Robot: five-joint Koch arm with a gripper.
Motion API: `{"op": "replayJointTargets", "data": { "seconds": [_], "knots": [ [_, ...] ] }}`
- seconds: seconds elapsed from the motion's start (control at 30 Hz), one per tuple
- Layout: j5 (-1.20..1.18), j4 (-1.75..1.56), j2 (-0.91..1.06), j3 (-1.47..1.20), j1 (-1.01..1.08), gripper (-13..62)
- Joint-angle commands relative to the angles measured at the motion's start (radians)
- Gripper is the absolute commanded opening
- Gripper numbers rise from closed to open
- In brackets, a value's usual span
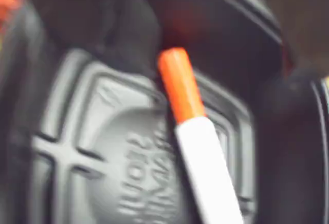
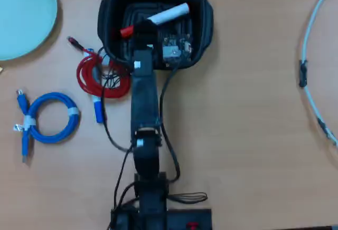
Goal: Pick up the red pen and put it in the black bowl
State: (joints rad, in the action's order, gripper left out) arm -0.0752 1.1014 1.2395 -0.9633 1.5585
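Pen: thick white-barrelled marker with red cap, lying aslant inside the bowl, cap toward overhead-view left.
Bowl: large black plastic rounded-square container on wooden counter.
Pincer: above bowl floor; grip state cannot be told.

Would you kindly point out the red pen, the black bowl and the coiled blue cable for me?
red pen [image 2: 168,13]: overhead view, on the white barrel.
black bowl [image 2: 207,21]: overhead view, on the right-hand rim.
coiled blue cable [image 2: 68,115]: overhead view, on the right side of its loop.
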Motion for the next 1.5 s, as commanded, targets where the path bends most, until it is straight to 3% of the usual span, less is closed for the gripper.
{"op": "replayJointTargets", "data": {
  "seconds": [0.0, 0.13, 0.37, 0.6, 0.8, 1.23, 1.47],
  "knots": [
    [0.009, 0.132, 0.140, 0.026, -0.002, 25.8],
    [-0.005, 0.138, 0.261, -0.158, -0.006, 25.9],
    [-0.017, -0.187, 0.575, -0.652, -0.011, 25.1],
    [-0.035, -0.250, 0.696, -0.959, -0.064, 25.4],
    [-0.052, -0.495, 0.833, -1.261, -0.080, 25.1],
    [-0.046, -0.871, 0.914, -1.724, -0.083, 25.0],
    [-0.031, -0.922, 0.913, -1.789, -0.075, 24.9]
  ]
}}
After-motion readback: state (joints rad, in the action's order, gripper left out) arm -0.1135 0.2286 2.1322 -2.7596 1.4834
